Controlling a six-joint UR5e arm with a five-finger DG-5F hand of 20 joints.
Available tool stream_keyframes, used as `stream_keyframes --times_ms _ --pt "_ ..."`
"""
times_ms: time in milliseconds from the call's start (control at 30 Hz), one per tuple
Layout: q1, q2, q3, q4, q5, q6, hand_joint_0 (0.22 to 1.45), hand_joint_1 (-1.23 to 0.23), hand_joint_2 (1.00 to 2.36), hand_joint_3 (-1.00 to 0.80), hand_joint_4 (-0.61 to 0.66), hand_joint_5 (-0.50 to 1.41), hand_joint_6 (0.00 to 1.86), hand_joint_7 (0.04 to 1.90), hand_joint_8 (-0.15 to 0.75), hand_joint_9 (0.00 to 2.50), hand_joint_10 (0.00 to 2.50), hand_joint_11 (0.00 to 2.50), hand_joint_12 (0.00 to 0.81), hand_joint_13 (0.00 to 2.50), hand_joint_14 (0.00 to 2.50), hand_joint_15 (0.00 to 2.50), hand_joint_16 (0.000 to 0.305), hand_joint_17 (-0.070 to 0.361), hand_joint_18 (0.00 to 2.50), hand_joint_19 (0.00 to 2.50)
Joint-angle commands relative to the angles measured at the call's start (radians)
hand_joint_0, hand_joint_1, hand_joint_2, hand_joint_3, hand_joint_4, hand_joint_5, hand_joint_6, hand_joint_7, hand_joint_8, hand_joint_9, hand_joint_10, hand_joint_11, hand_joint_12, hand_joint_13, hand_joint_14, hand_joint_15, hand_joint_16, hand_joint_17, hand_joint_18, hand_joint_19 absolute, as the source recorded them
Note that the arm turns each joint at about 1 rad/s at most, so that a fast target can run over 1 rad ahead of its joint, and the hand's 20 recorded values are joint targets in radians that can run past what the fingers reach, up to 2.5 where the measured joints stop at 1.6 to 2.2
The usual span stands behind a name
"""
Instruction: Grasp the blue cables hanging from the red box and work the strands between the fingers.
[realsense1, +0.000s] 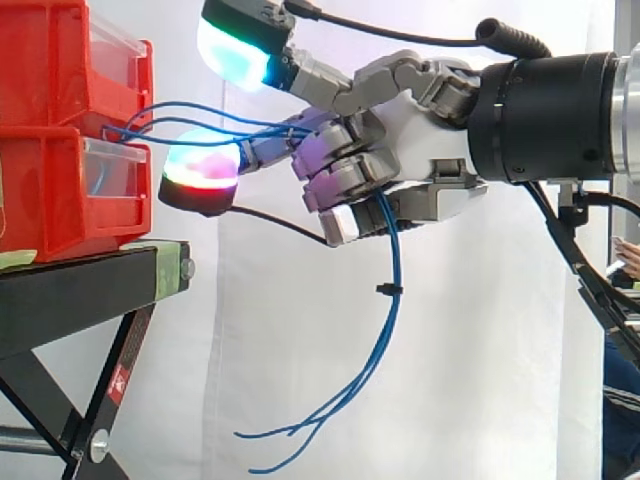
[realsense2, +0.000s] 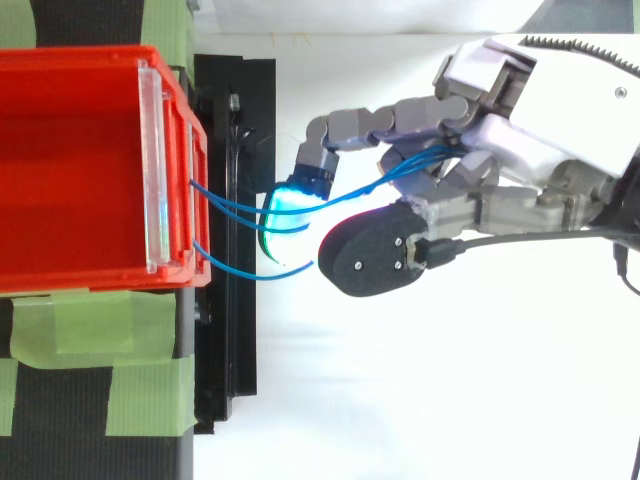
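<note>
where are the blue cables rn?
Side view: the blue cables run from the red bins at left to the hand, pass through its curled fingers and hang below it, loose ends right of the black stand.

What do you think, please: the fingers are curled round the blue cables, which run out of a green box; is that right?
Not quite: the box is red, as the top view shows. The fingers are curled round the blue cables running out of it.
</note>
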Motion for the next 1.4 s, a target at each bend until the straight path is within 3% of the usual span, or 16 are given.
stream_keyframes --times_ms 0,300,567,833,933,967,1100,1367 --pt "-0.010 0.000 0.000 0.000 0.001 -0.031 0.83 -0.59 1.00 -1.00 0.28 0.55 0.02 1.29 0.548 1.37 2.50 2.50 0.622 1.80 2.50 1.61 0.222 0.167 2.42 0.66" --pt "-0.019 0.002 0.002 0.020 0.004 -0.116 0.83 -0.58 1.00 -1.00 0.28 0.53 0.02 1.27 0.548 1.37 2.50 2.50 0.622 1.80 2.50 1.61 0.222 0.167 2.42 0.66" --pt "-0.024 0.002 0.037 0.023 0.010 -0.130 0.86 -0.58 1.00 -0.93 0.28 0.53 0.02 1.27 0.548 1.37 2.50 2.50 0.622 1.80 2.50 1.61 0.222 0.167 2.42 0.66" --pt "-0.024 0.012 0.092 -0.066 0.010 -0.138 0.88 -0.62 1.01 -0.70 0.29 0.47 0.02 1.27 0.548 1.37 2.50 2.50 0.622 1.80 2.50 1.61 0.222 0.167 2.42 0.66" --pt "-0.019 0.020 0.092 -0.066 0.010 -0.138 0.87 -0.63 1.01 -0.75 0.30 0.44 0.02 1.25 0.548 1.37 2.50 2.50 0.622 1.80 2.50 1.61 0.222 0.167 2.42 0.66" --pt "-0.019 0.023 0.095 -0.100 0.010 -0.139 0.86 -0.63 1.01 -0.80 0.29 0.43 0.02 1.25 0.548 1.37 2.50 2.50 0.622 1.80 2.50 1.61 0.222 0.167 2.42 0.66" --pt "-0.016 0.023 0.095 -0.115 0.014 -0.141 0.81 -0.61 1.00 -0.98 0.31 0.40 0.02 1.24 0.548 1.37 2.50 2.50 0.622 1.80 2.50 1.61 0.222 0.167 2.42 0.66" --pt "-0.005 0.021 0.094 -0.121 0.014 -0.149 0.81 -0.65 1.00 -0.98 0.32 0.38 0.02 1.23 0.548 1.37 2.50 2.50 0.622 1.80 2.50 1.61 0.222 0.167 2.42 0.66"
